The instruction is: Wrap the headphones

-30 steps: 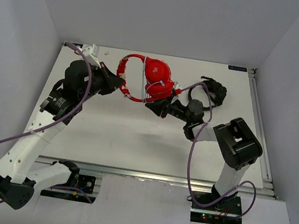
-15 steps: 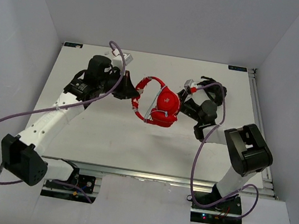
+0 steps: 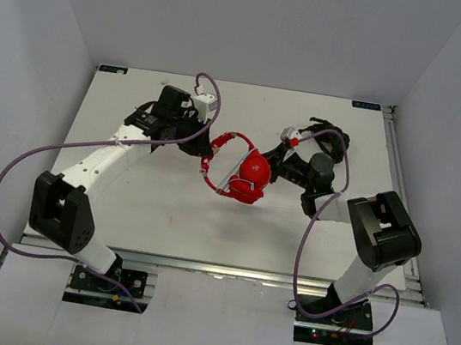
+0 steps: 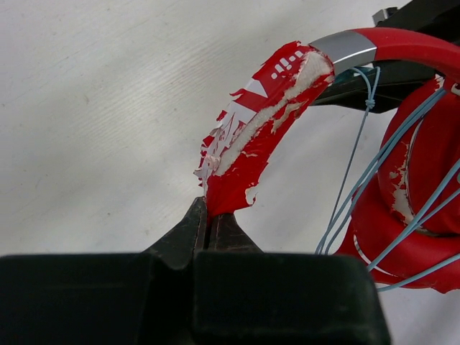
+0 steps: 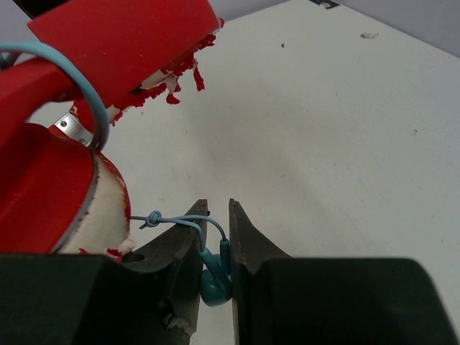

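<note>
The left gripper (image 4: 210,214) is pinched tight on the torn red band (image 4: 253,140) of the headphones (image 3: 246,171). The right gripper (image 5: 215,215) is squeezing the blue plug (image 5: 214,282) at the end of the thin cable (image 4: 351,169). The headphones are near the middle of the worktop (image 3: 165,206), between the two grippers.

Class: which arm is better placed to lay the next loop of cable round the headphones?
Probably right. The right gripper pinches the cable at its plug end beside the earcup; the left gripper is shut on the headband, steadying the headphones.
</note>
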